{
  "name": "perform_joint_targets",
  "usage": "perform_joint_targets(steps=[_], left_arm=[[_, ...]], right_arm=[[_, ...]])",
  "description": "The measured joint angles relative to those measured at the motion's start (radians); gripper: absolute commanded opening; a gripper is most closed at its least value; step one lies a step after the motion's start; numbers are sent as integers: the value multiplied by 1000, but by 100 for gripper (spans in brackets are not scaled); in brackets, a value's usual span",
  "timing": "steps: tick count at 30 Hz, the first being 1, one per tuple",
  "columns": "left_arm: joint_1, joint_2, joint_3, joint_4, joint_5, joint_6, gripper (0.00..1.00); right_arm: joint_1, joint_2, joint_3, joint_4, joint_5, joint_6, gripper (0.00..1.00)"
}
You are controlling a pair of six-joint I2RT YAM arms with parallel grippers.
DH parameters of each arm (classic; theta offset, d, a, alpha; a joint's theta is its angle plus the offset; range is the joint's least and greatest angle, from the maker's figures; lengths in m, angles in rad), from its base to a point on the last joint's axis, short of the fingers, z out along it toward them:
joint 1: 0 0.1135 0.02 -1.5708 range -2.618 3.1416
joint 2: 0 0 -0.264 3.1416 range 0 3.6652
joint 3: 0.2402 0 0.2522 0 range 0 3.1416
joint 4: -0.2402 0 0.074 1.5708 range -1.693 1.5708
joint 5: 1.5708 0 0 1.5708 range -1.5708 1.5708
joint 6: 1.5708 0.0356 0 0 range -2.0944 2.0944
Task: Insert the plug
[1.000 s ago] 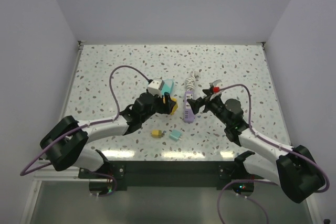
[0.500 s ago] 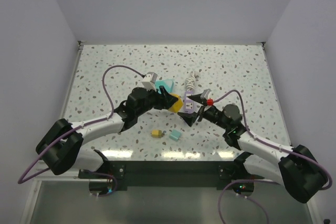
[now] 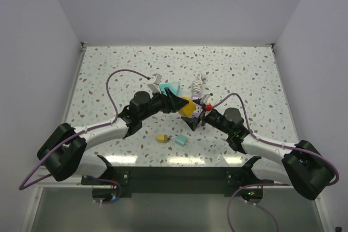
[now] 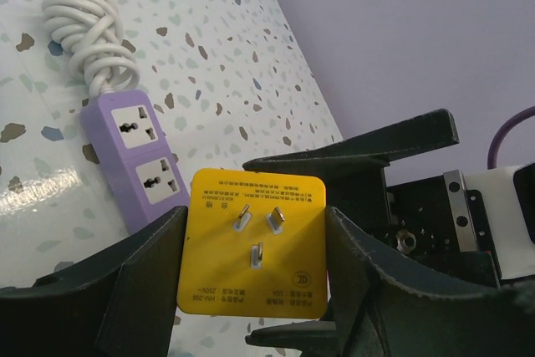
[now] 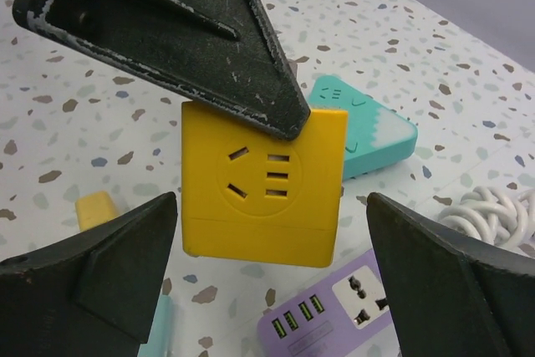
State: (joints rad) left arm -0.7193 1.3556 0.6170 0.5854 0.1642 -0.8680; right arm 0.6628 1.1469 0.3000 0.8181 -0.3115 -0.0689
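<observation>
My left gripper (image 4: 251,290) is shut on a yellow cube plug adapter (image 4: 254,242) and holds it above the table; its three prongs face the left wrist camera. In the top view the yellow adapter (image 3: 187,107) hangs at the table's middle between both grippers. The purple power strip (image 4: 140,159) with a coiled white cord (image 4: 88,31) lies just beyond; its end shows in the right wrist view (image 5: 351,311). My right gripper (image 5: 272,290) is open, its fingers on either side of the adapter (image 5: 263,186) and apart from it. In the top view the right gripper (image 3: 197,116) sits over the strip.
A teal triangular adapter (image 3: 172,88) lies behind the left gripper; it also shows in the right wrist view (image 5: 364,127). A small yellow block (image 3: 162,138) and a small teal block (image 3: 181,140) lie near the front edge. The grey walls stand far off.
My left gripper has carried the yellow adapter rightward to the strip. My right gripper has swung left and down to face it, fingers open around it.
</observation>
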Motion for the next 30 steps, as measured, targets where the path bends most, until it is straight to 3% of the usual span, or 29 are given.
perform_joint_targets(steps=[7, 10, 11, 14, 15, 16, 18, 20, 21, 24, 26, 30], left_arm=[[0, 0, -11, 47, 42, -32, 0], [0, 0, -14, 62, 49, -39, 0], [0, 0, -16, 64, 53, -39, 0], [10, 2, -24, 80, 61, -40, 0], [14, 3, -26, 84, 68, -44, 0], [19, 3, -27, 86, 80, -45, 0], [34, 4, -32, 99, 111, -45, 9], [52, 4, -42, 121, 145, -48, 37], [60, 4, -48, 132, 159, -48, 64], [83, 4, -67, 174, 219, -26, 94], [100, 1, -72, 197, 274, 18, 100], [142, -25, -75, 217, 351, 106, 100]], right_arm=[[0, 25, -1, 98, 29, -3, 97], [3, 42, -1, 129, 27, -3, 84], [5, 48, -1, 134, 26, -3, 70], [13, 64, 0, 145, 2, -8, 49], [13, 66, 0, 145, -2, -13, 29], [13, 66, 1, 143, -4, -15, 20], [13, 64, 6, 139, -7, -20, 0], [13, 61, 15, 124, -18, -27, 0], [14, 59, 21, 114, -23, -30, 0], [17, 47, 56, 40, -38, -25, 0], [13, 44, 103, -40, -41, -6, 0], [10, 43, 212, -203, -47, 38, 0]])
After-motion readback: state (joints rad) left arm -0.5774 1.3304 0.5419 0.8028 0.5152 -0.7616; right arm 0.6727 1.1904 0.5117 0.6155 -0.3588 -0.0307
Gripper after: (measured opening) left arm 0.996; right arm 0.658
